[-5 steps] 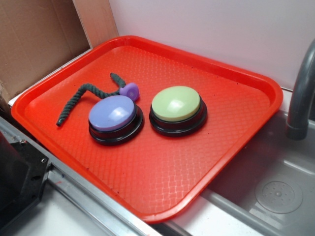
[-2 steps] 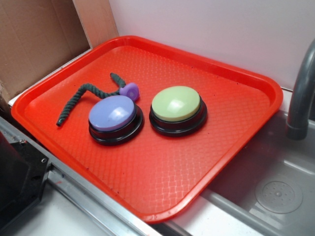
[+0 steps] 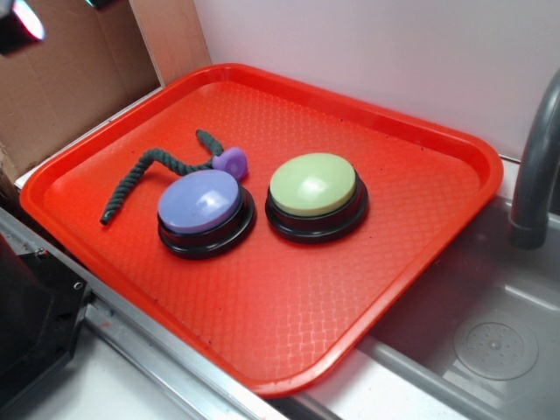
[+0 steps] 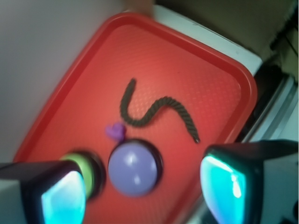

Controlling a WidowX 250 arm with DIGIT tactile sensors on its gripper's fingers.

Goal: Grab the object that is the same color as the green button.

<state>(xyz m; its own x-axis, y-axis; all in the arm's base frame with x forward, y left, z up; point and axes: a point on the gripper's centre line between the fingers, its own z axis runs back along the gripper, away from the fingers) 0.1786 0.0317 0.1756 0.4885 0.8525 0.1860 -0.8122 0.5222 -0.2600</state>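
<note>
Dark green rope (image 3: 144, 171) curving across the left of the red tray (image 3: 420, 227), one bend beside a small purple knob (image 3: 231, 161). Purple button (image 3: 204, 210) next, then green button (image 3: 315, 194) just beside. Gripper (image 4: 140, 191) high above, fingers (image 4: 63, 196) spread wide apart, nothing between.

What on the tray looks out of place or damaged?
Nothing looks damaged or spilled. The rope lies loosely curved on the tray, one bend beside the small purple piece. Both buttons, purple and green, sit upright. The tray overhangs the sink.
</note>
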